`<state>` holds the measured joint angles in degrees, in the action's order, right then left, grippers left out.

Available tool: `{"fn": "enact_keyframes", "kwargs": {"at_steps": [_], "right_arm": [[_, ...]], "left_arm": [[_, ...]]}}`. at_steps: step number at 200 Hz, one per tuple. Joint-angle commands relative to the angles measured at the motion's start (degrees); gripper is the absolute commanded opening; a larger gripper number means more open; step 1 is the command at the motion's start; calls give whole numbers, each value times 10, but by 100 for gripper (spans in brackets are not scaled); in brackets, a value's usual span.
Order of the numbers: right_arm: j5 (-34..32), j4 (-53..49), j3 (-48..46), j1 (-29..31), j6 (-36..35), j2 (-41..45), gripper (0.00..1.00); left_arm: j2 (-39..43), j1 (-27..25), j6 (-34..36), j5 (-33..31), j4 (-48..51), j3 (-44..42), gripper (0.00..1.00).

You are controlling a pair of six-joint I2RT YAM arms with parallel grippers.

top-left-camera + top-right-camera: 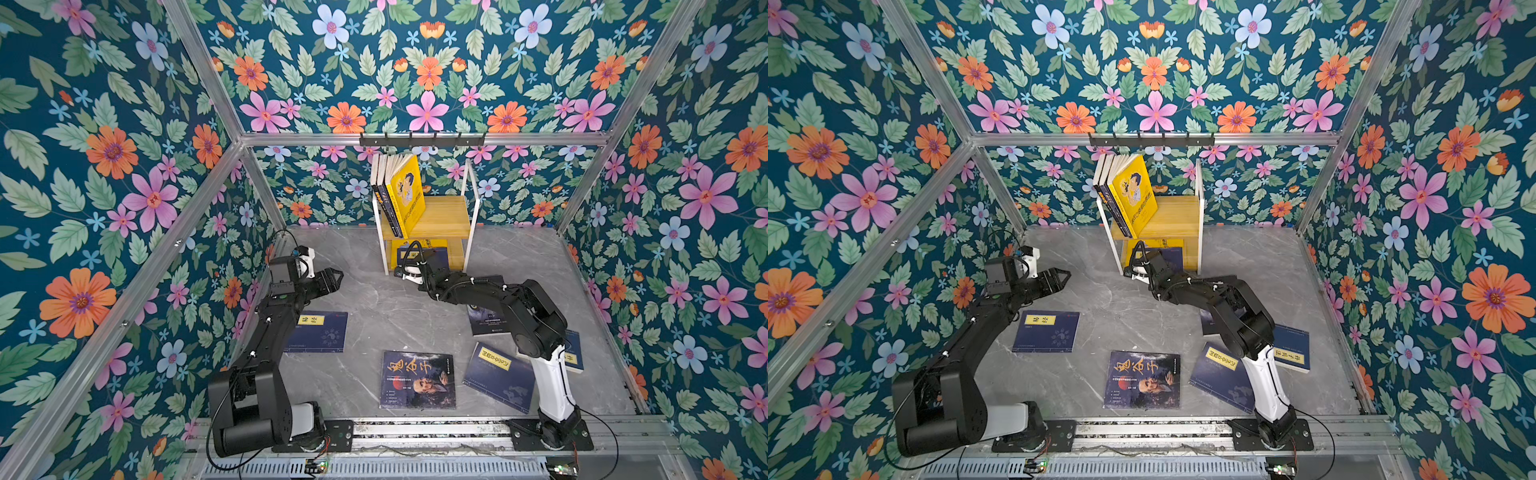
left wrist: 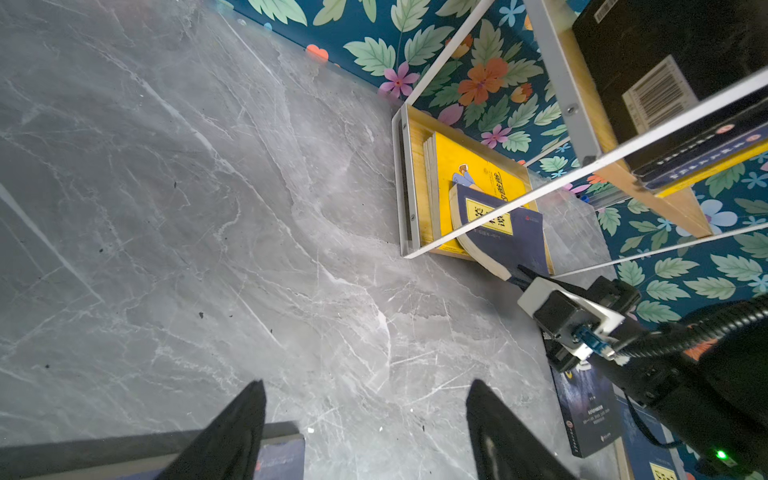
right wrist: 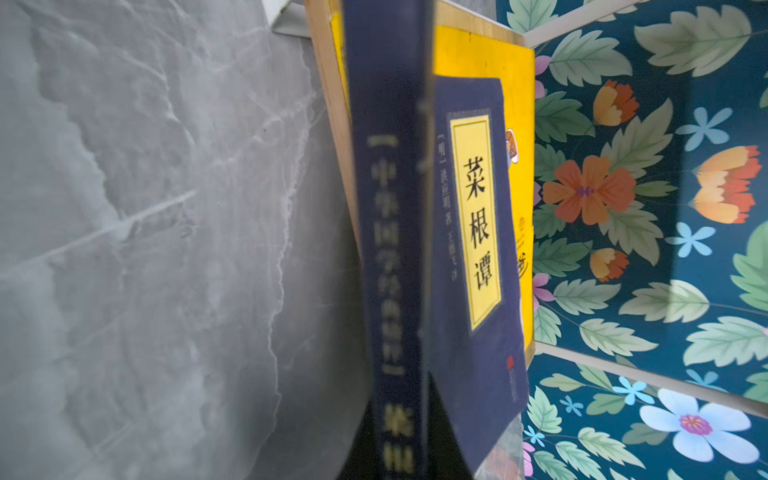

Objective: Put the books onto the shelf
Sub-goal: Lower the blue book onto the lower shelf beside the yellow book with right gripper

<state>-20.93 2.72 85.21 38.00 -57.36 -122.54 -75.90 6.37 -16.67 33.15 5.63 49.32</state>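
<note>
Right now the step in hand looks like sliding one book into the lower tier. The right tool [image 2: 520, 274] is clamped tight on the corner of a thin navy paperback with a yellow title label [image 2: 507, 237]. The book is tilted and partly inside the small two-tier rack of light wood boards in a white metal frame [image 1: 449, 216], which stands at the middle of the bench's far edge. Its leading end overlaps, and seems to rest on, a bright yellow paperback [image 2: 457, 166] lying flat on the lower board. Three upright books [image 1: 399, 187] lean together on the upper board.

The left tool [image 1: 337, 280] hangs wide open and empty above the grey marble-patterned bench [image 1: 374, 316], near its left edge and just beyond a flat navy book [image 1: 318, 332]. A dark book with an old man's face [image 1: 417, 380] lies by the front edge, with more books partly under the right arm.

The next move probably calls for letting go of the held paperback almost at once, without snagging the frame or shoving the yellow one backward.
</note>
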Motion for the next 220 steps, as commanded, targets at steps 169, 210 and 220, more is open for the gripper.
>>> {"fn": "enact_keyframes", "kwargs": {"at_steps": [169, 210, 220], "right_arm": [[115, -198, 111, -20, 5, -16, 59], [117, -210, 124, -34, 5, -18, 61], [122, -211, 132, -37, 5, -21, 61]], "left_arm": [[9, 0, -3, 6, -7, 0, 79], [9, 0, -7, 12, -7, 0, 79], [8, -1, -7, 4, -9, -2, 79]]}}
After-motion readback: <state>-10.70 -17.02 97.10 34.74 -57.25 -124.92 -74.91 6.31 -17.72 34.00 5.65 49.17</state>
